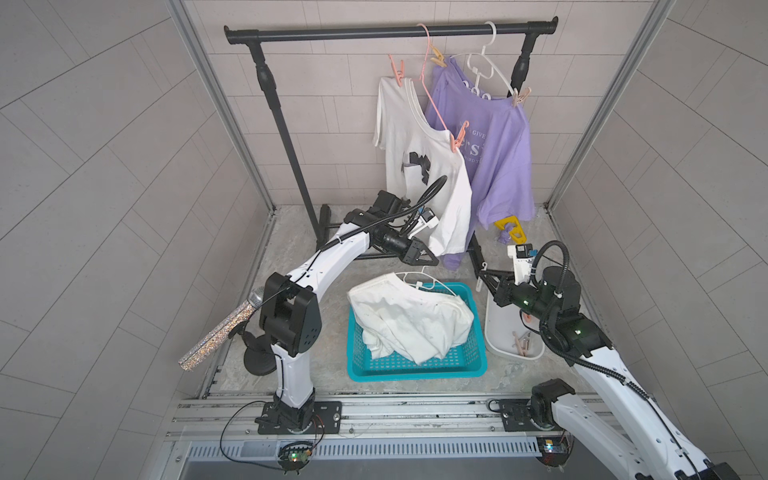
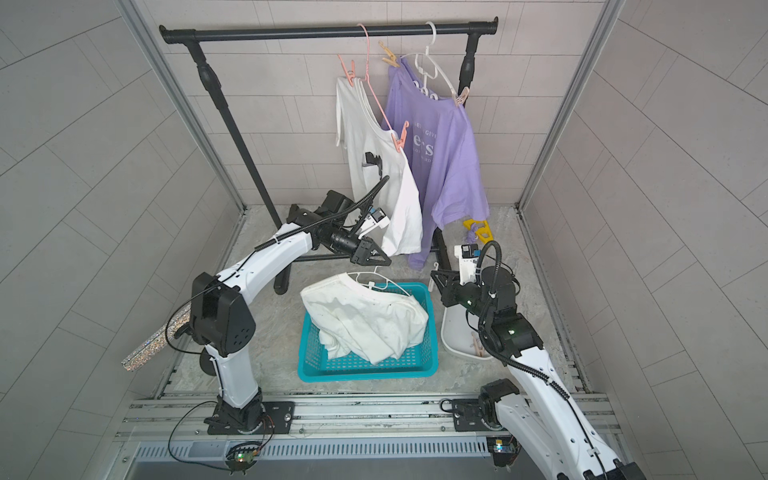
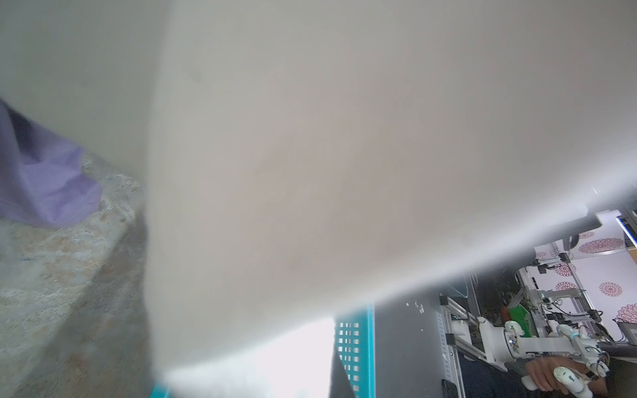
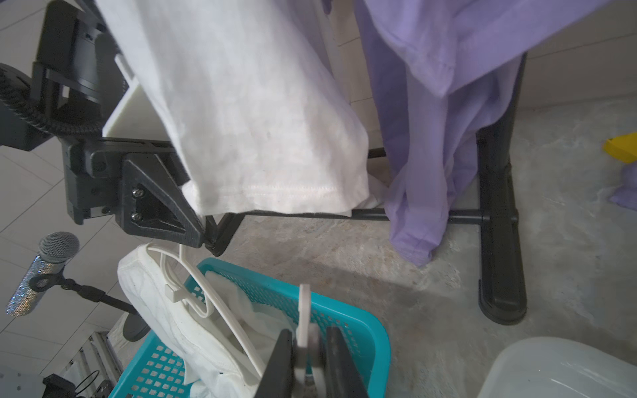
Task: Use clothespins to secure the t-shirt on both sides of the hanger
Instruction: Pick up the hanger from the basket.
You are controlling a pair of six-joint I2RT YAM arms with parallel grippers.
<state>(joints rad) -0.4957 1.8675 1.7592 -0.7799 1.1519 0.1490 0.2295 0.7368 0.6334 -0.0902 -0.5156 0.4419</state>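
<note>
— Right wrist view: what does your right hand (image 4: 307,336) hold?
— It grasps 1 pale clothespin (image 4: 304,306), likely for the t-shirt (image 1: 409,320) on its hanger (image 1: 419,283) in the basket (image 1: 415,372). Your left hand (image 4: 211,242) is clenched beside the hem of a hung shirt (image 4: 258,138).

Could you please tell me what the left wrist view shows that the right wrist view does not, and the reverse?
Only left wrist: a person's hand on a white device in the background. Only right wrist: the left gripper at the white shirt's hem, the right gripper shut on a pale clothespin, a hanger in the basket, the rack's foot, a microphone. Both: the white shirt, blurred and filling most of the left wrist view, the purple shirt, the teal basket and the floor.
</note>
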